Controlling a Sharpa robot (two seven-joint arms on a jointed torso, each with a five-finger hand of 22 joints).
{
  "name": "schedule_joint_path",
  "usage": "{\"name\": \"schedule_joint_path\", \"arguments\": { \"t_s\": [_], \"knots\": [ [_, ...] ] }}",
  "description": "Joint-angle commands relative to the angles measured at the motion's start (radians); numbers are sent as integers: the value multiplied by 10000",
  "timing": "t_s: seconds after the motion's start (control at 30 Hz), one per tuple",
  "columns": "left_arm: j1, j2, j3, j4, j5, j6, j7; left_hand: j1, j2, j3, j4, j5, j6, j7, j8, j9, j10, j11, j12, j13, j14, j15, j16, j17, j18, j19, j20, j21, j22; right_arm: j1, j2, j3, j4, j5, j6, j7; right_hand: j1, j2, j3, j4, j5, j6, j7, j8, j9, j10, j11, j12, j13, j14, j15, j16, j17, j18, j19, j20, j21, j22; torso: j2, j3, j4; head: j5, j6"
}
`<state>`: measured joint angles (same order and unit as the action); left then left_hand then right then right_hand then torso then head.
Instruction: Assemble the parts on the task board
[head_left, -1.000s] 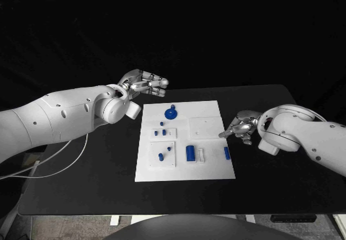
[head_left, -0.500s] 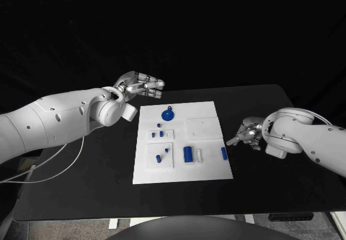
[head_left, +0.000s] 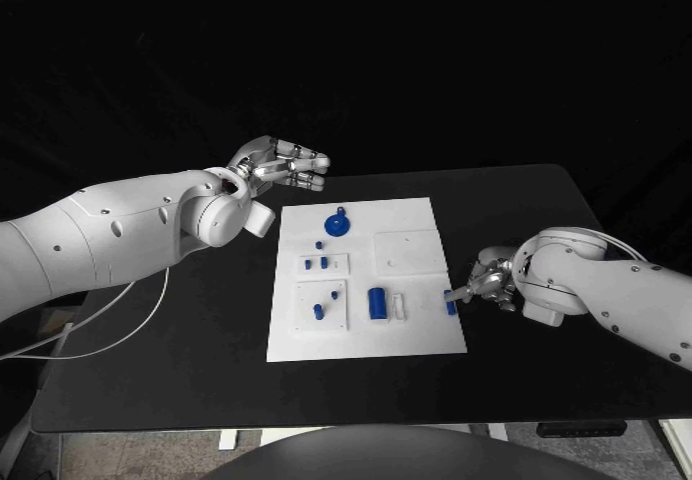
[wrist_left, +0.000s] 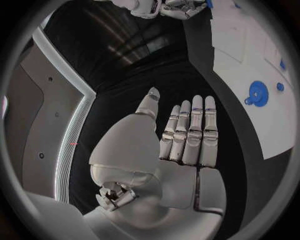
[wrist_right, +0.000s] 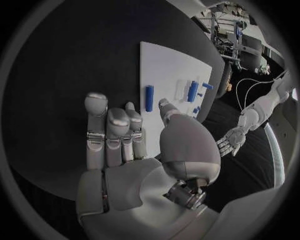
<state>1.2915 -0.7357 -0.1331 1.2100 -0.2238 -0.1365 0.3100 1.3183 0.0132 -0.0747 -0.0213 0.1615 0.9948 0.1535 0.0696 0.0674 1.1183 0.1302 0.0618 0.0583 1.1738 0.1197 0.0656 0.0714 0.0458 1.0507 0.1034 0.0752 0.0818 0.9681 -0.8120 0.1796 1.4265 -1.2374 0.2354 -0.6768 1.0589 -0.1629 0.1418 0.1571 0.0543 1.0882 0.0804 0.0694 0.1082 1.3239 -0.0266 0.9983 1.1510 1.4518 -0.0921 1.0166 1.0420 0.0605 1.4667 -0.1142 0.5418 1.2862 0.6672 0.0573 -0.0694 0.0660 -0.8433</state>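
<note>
Lab: black table (head_left: 216, 360), black backdrop, cluttered equipment benches (wrist_right: 234, 25) behind.

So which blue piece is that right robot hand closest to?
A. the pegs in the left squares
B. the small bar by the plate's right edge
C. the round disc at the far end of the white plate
B: the right robot hand sits just beside the small blue bar near the right edge of the white plate, fingers curled and holding nothing.

Both robot hands (head_left: 286, 164) (head_left: 488, 285) empty, the right one's fingers curled.
</note>
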Motion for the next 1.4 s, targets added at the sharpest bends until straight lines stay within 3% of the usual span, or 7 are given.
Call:
{"name": "schedule_joint_path", "arguments": {
  "t_s": [0.03, 0.43, 0.57, 0.67, 0.8, 1.2, 1.4],
  "knots": [
    [11, 8, 6, 18, -9, 74, 112, -93, 34, -26, 33, -35, -46, -23, 50, 10, -1, 26, 7, 10, -67, 8, -31, -12, 34, 2, 24, 47, -14, -37, 108, -24, -57, -113, 128, -26, 55, 54, -61, 16, -60, -81, -18, -49, -18, -22, 44, -51, 15, -11, 26, -4, 9, 74, 422, -1, -35, -10, -9, 3, -3, 30, -21],
    [12, 13, 7, 15, -9, 109, 74, -93, 34, -26, 33, -35, -46, -23, 50, 10, -1, 26, 7, 10, -67, 8, -31, -12, 34, 2, 24, 47, -14, -91, 449, -201, -257, -228, 22, 62, 397, 337, 255, -357, -60, 152, -66, -24, -25, 6, 15, -33, 70, 0, 14, -29, 53, 71, 428, -7, -49, 7, -3, 4, -6, 32, -77],
    [12, 15, 7, 18, -9, 127, 57, -93, 35, -33, 42, -41, -58, -18, 50, 10, -13, 31, 7, 10, -74, 10, -31, -12, 35, -6, 28, 44, -15, -99, 512, -261, -308, -298, 23, 45, 632, 552, 607, -884, -36, 338, -86, -39, 30, 18, 0, -23, 81, 9, 16, -41, 48, 60, 426, 0, -45, 12, -6, 2, -9, 46, -110],
    [12, 9, 7, 21, -10, 140, 38, -93, 35, -33, 42, -41, -58, -18, 50, 10, -13, 31, 7, 10, -74, 10, -31, -12, 35, -6, 28, 44, -15, -107, 561, -333, -375, -352, 93, 14, 484, 944, 599, -1881, -28, 479, -109, -55, 117, 17, -9, -3, 82, 22, 18, -39, 28, 66, 420, 16, -38, 22, -11, 0, -13, 58, -135],
    [13, 1, 7, 22, -16, 148, 20, -93, 35, -33, 42, -41, -58, -18, 50, 10, -13, 31, 7, 10, -74, 10, -31, -12, 35, -6, 28, 44, -15, -117, 609, -404, -454, -396, 181, -22, 425, 1161, 617, -2569, 85, 600, -165, -59, 172, 10, -33, 5, 56, 16, 16, -27, -4, 59, 413, 19, -28, 32, -17, 6, -22, 73, -161],
    [14, -18, 7, 36, -30, 160, -10, -93, 35, -33, 42, -41, -58, -18, 50, 10, -13, 31, 7, 10, -74, 10, -31, -12, 35, -6, 28, 44, -15, -157, 707, -526, -597, -440, 158, -92, 412, 1318, 649, -2924, 125, 763, -217, -57, 196, 8, -66, 4, 19, 9, 0, -23, -44, 34, 416, 2, -29, 32, -18, 3, -20, 81, -196],
    [15, -23, 8, 36, -33, 160, -15, -93, 35, -33, 42, -41, -58, -18, 50, 10, -13, 31, 7, 10, -74, 10, -31, -12, 35, -6, 28, 44, -15, -162, 708, -541, -644, -458, 60, -113, 478, 1669, 818, -3359, 479, 847, -254, -58, 172, 5, -103, 8, 12, 7, -22, -16, -55, 14, 421, -19, -18, 35, -22, 6, -27, 79, -198]
  ]
}}
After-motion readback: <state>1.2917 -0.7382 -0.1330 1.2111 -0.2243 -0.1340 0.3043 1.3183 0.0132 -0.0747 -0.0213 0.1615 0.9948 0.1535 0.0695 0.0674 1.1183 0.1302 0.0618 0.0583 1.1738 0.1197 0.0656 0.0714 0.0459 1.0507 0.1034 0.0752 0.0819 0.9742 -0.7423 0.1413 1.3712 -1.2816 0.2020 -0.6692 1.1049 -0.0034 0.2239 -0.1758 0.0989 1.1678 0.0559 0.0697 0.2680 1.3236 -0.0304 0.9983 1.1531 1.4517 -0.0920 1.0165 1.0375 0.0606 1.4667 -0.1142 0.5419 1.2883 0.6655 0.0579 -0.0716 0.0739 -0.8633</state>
